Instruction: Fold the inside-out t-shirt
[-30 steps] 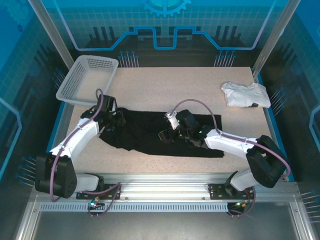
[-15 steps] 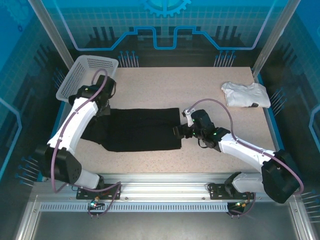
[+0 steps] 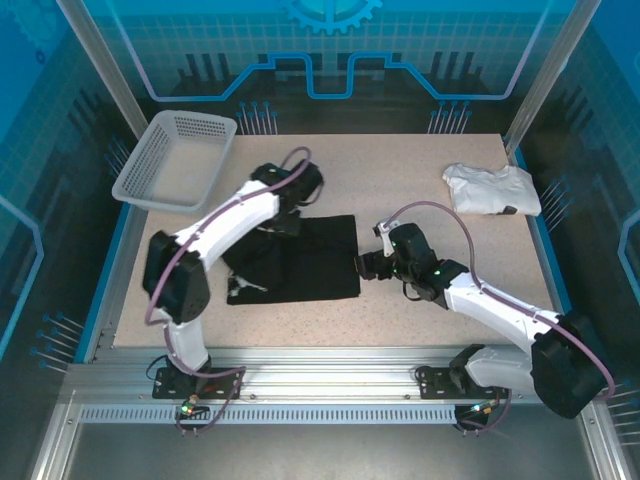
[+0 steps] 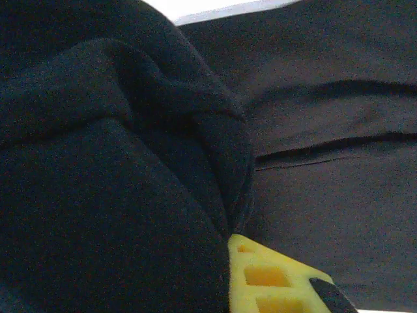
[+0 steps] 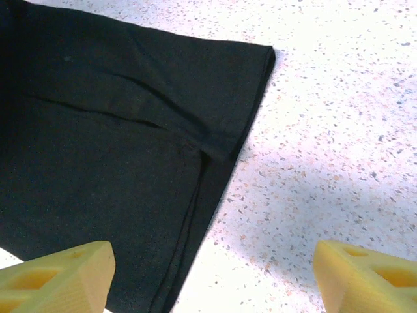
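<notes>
Black t-shirt [image 3: 315, 262] lies just beside right gripper [image 3: 362, 266].

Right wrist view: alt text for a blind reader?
A black t-shirt lies flat in layers on a speckled table, one corner toward the upper right. The right gripper is open, its yellow fingertips wide apart at the bottom corners, holding nothing.

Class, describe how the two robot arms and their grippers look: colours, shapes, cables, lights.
Both the left arm and right arm have white shells between black joint housings, with a mauve cable looping along each. Small green lights dot the right arm. The fingers are yellow blocks with rectangular cut-outs.
</notes>
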